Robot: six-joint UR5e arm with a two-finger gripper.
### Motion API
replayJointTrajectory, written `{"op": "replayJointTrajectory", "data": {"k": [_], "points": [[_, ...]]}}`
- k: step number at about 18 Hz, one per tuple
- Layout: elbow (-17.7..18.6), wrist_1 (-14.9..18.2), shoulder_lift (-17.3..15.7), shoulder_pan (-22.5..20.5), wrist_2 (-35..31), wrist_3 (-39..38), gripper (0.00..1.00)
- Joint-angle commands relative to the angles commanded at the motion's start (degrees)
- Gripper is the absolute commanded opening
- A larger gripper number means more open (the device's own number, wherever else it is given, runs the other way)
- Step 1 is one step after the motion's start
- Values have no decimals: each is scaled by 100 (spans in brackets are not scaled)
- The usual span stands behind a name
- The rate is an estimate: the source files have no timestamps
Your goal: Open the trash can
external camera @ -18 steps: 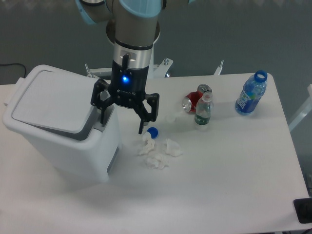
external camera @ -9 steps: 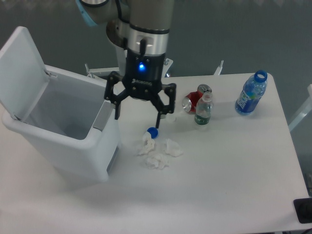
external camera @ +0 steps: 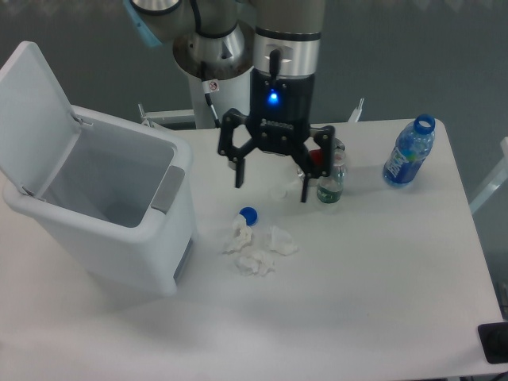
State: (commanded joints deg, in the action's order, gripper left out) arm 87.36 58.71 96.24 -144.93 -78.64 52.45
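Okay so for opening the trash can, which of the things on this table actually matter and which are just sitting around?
Part of the job:
- trash can, lid up
- gripper, open, beside the bin

Just lying about:
- blue bottle
- small clear bottle
- red can, partly hidden
- blue cap
- crumpled tissues

Bin [external camera: 111, 230] at table's [external camera: 381, 294] left, lid [external camera: 36, 119] swung up, inside bare. Gripper [external camera: 271, 187] above table, fingers spread. Blue cap [external camera: 248, 214] beside crumpled tissues [external camera: 258, 248]. Red can [external camera: 324, 157], small bottle [external camera: 332, 184] behind right finger. Blue bottle [external camera: 409, 151] far right.
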Motion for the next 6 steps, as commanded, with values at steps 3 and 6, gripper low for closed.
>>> {"op": "replayJointTrajectory", "data": {"k": [3, 6], "points": [[17, 9, 114, 0, -572, 713, 100], [0, 0, 220, 9, -872, 785, 100]]}}
